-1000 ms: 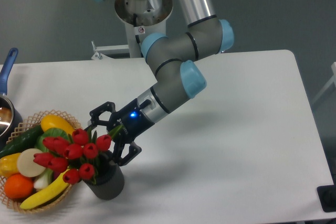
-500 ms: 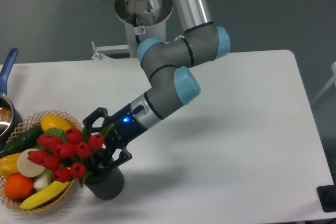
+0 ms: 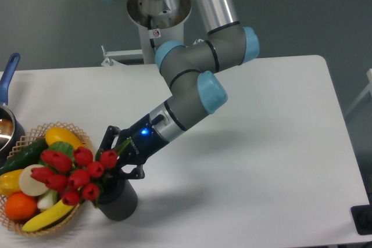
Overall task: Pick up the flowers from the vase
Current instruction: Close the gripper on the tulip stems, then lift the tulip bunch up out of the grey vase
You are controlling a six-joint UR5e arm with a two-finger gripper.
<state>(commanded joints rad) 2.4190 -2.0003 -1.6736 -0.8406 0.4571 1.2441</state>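
Observation:
The flowers (image 3: 72, 172), a bunch of red tulips with green stems and leaves, lean left out of the vase (image 3: 120, 204), a short dark grey cylinder near the table's front left. The blooms hang over the wicker basket. My gripper (image 3: 118, 156) reaches in from the right, just above the vase's rim. Its fingers are drawn in around the green stems and leaves, right behind the blooms. The stems' lower ends are hidden inside the vase.
A wicker basket (image 3: 28, 136) of fruit and vegetables sits directly left of the vase, below the blooms. A pot with a blue handle (image 3: 8, 75) stands at the left edge. The arm's base rises at the back centre.
The gripper has stayed at the stems, and its wide-open fingers have narrowed around them. The bunch has been nudged slightly left and down.

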